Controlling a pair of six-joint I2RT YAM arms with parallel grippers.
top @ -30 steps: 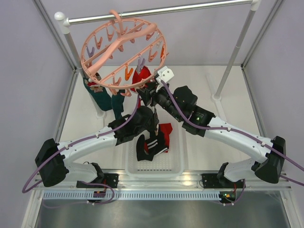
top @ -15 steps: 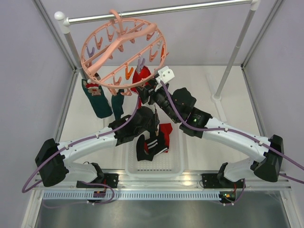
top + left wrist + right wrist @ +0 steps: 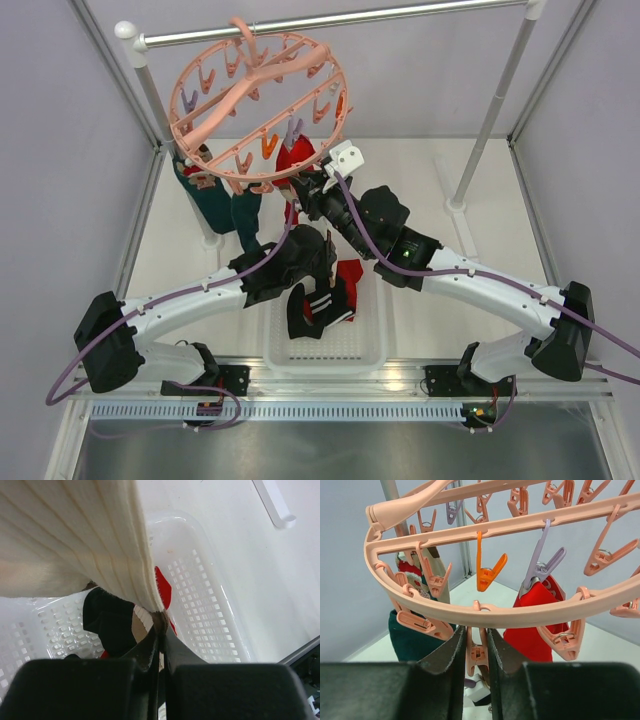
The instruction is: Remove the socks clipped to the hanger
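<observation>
The salmon-pink hanger (image 3: pixel 258 105) hangs tilted from the rail, and its rim (image 3: pixel 520 616) fills the right wrist view. A red sock (image 3: pixel 296 160) hangs from a purple clip (image 3: pixel 540 567). Dark teal socks (image 3: pixel 215 205) hang at the ring's left and also show in the right wrist view (image 3: pixel 415 640). My right gripper (image 3: pixel 305 190) is under the ring, its jaws (image 3: pixel 476 635) shut on a pink clip (image 3: pixel 478 655). My left gripper (image 3: pixel 161 617) is shut on the tip of a beige ribbed sock (image 3: pixel 75 530) above the basket. It shows below the ring in the top view (image 3: pixel 318 250).
A white perforated basket (image 3: pixel 372 340) near the table's front edge holds a black sock with white stripes (image 3: pixel 310 310) and a red sock (image 3: pixel 348 275). The metal rail (image 3: pixel 400 15) stands on posts at left (image 3: pixel 150 90) and right (image 3: pixel 495 110). Grey walls close both sides.
The right gripper has barely moved under the ring. The hanger has tipped and shifted a little, and the teal socks have swung. The left arm has barely moved.
</observation>
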